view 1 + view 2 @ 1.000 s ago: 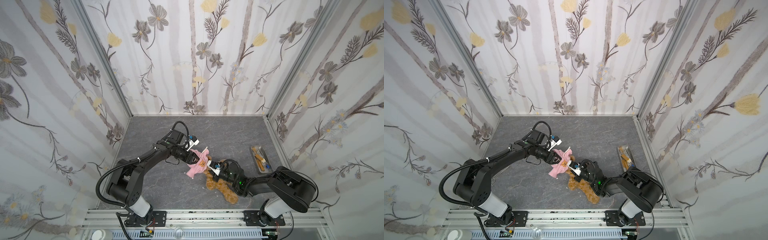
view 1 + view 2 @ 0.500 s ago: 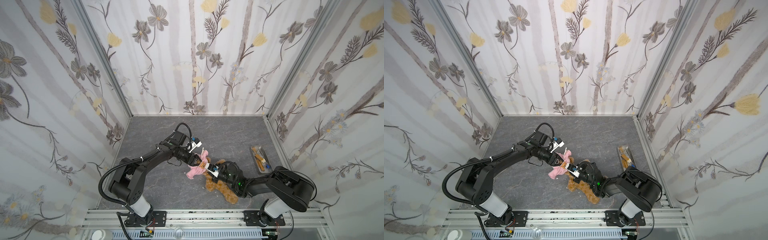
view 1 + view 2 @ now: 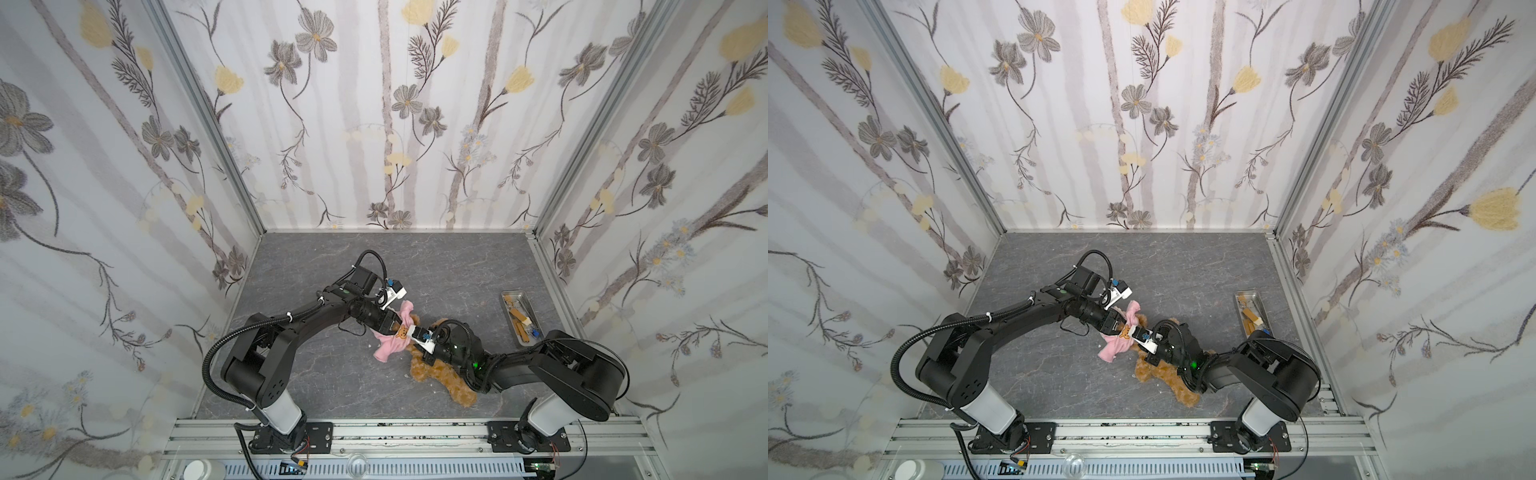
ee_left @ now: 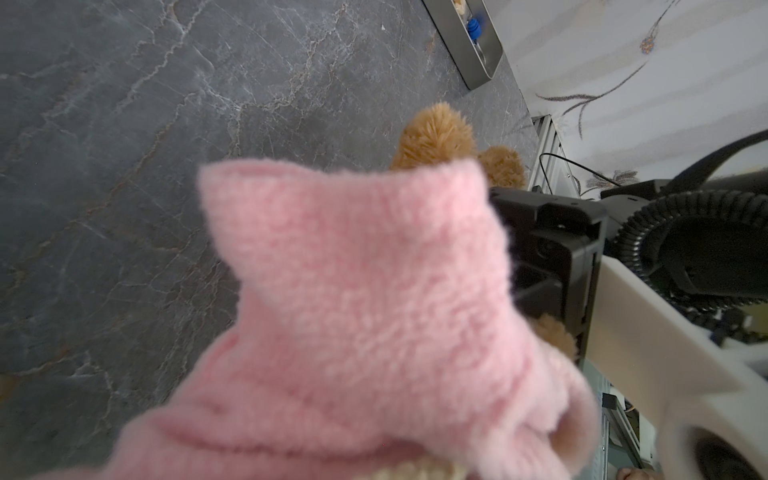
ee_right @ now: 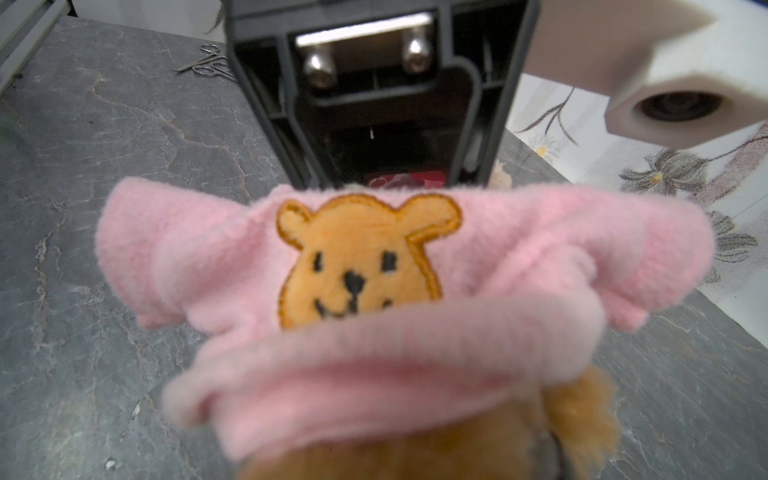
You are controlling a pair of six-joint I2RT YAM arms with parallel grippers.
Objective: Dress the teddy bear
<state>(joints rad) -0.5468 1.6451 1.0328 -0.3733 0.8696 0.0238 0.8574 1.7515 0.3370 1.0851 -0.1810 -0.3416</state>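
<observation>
Teddy bear lies lower centre, touching the pink hoodie. The fingers of the left gripper and right gripper are hidden, so their opening is unclear.

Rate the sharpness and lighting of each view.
Both top views: sharp and evenly lit, soft shadows on the table, walls splayed by the wide lens. Left wrist view: the hoodie fills the near field, blurred; the table veins behind are crisper. Right wrist view: the patch is fairly sharp, the hoodie's near hem and the bear soft.
</observation>
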